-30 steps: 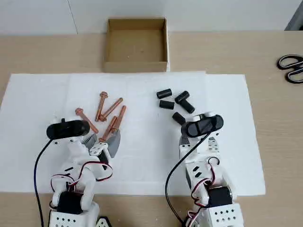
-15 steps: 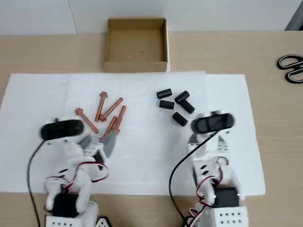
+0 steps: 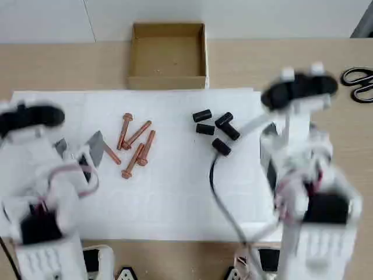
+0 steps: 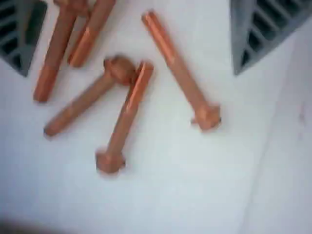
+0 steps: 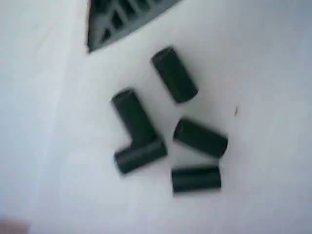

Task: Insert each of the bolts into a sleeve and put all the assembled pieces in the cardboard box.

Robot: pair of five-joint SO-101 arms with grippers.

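Several copper bolts [image 3: 135, 143] lie loose on the white paper, left of centre; they are seen close up as bolts [image 4: 129, 109] in the left wrist view. Several black sleeves [image 3: 214, 129] lie right of centre, two of them touching in an L, seen close as sleeves [image 5: 139, 139]. The cardboard box [image 3: 168, 76] stands at the back, with nothing visible inside. My left gripper [image 3: 78, 149] hangs open just left of the bolts, and in its own view the gripper [image 4: 129, 73] straddles them from above. My right arm [image 3: 300, 175] stands raised to the right of the sleeves, holding the right gripper [image 5: 126, 19] above them.
Black scissors [image 3: 358, 81] lie on the wooden table at the far right. White paper [image 3: 175, 186] covers the work area, bare between the two arms. A black cable [image 3: 224, 204] runs over the paper toward the right arm.
Both arms have lifted and swung apart, the left one leftward and the right one rightward. The left gripper's fingers now stand wide apart. Bolts and sleeves have not moved.
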